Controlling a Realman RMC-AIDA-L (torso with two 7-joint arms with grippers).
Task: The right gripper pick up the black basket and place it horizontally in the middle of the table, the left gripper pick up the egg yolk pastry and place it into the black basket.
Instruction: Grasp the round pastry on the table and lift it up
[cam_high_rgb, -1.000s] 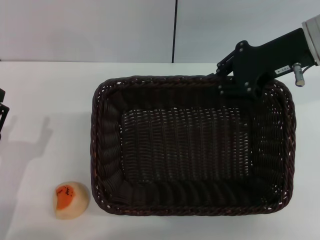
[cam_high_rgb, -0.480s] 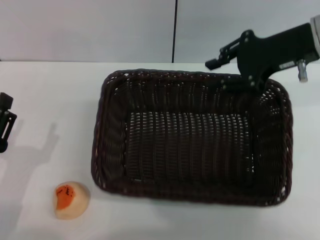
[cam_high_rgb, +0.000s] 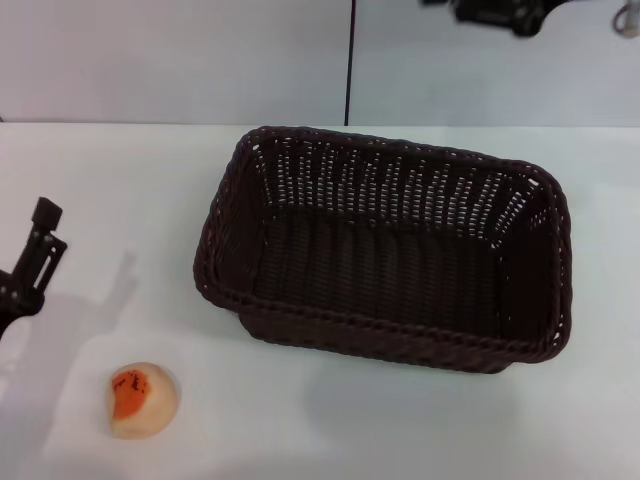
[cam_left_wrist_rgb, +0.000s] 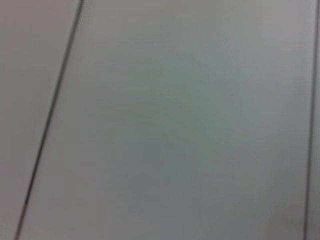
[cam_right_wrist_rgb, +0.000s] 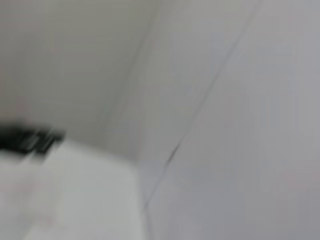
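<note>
The black basket (cam_high_rgb: 385, 250) lies in the middle of the white table (cam_high_rgb: 100, 170) with its long side running left to right. It looks tilted: its far inner wall and near outer wall both show. Nothing holds it. Only a small part of my right gripper (cam_high_rgb: 490, 12) shows, high above the basket's far right corner at the picture's top edge. My left gripper (cam_high_rgb: 35, 255) is at the table's left edge, above and left of the egg yolk pastry (cam_high_rgb: 143, 400). The pastry sits on the table near the front left, apart from the basket. The left wrist view shows only blurred wall; the right one also shows a dark object and a pale surface.
A pale wall with a dark vertical seam (cam_high_rgb: 350, 60) stands behind the table. Bare tabletop lies to the left of the basket and in front of it.
My right gripper has let go of the basket's far rim and risen to the picture's top. The basket has shifted and now looks tilted. My left gripper has come in from the left edge.
</note>
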